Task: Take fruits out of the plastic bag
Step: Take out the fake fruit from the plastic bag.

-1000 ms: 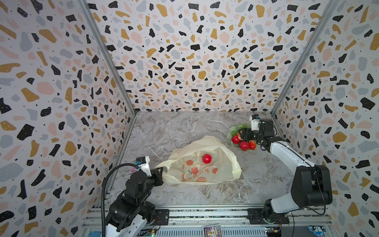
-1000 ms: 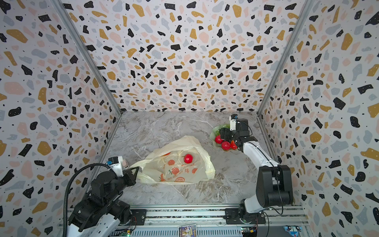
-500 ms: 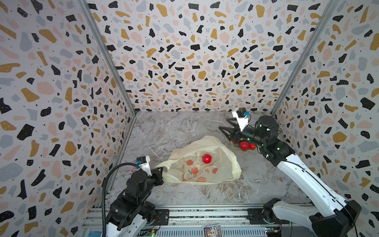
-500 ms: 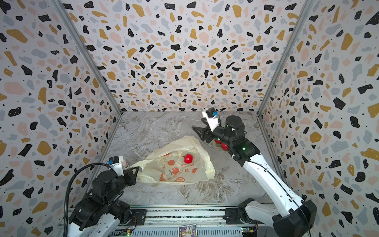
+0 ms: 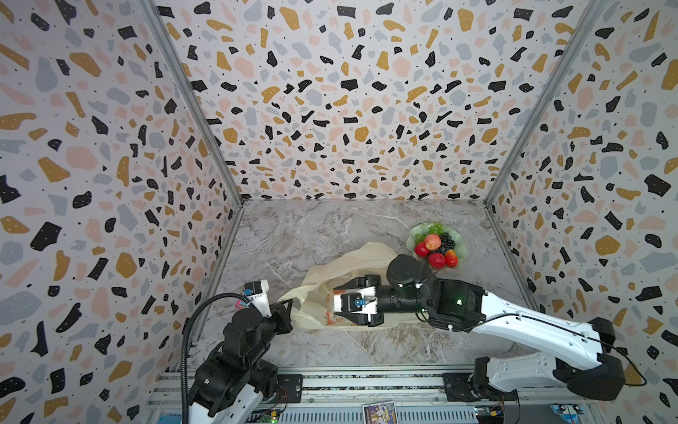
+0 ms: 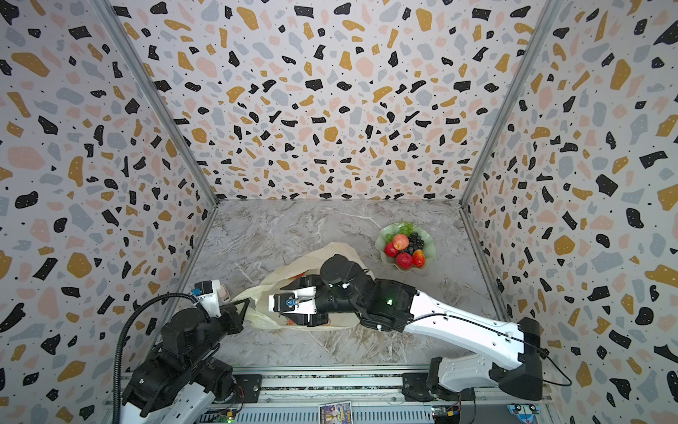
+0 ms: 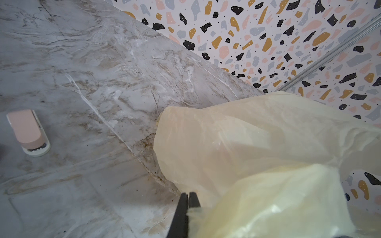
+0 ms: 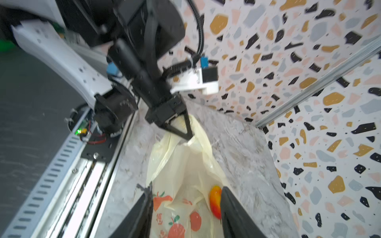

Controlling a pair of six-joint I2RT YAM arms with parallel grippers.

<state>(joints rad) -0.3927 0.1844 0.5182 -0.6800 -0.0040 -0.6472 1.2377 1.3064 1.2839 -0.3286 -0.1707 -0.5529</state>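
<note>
Centrally, plastic bag [image 5: 352, 264] lies on marbled tabletop [image 5: 312, 227] between terrazzo walls [image 5: 348, 91].

The left arm [image 5: 249, 330] crouches folded low at the left end of the plastic bag [image 5: 352, 260]. The left gripper [image 7: 187, 198] is pinched tight on the bag's edge. The right arm [image 5: 513, 315] reaches high across the bag, and the right gripper [image 8: 185, 190] points toward the left gripper, jaws parted over the bag.
</note>
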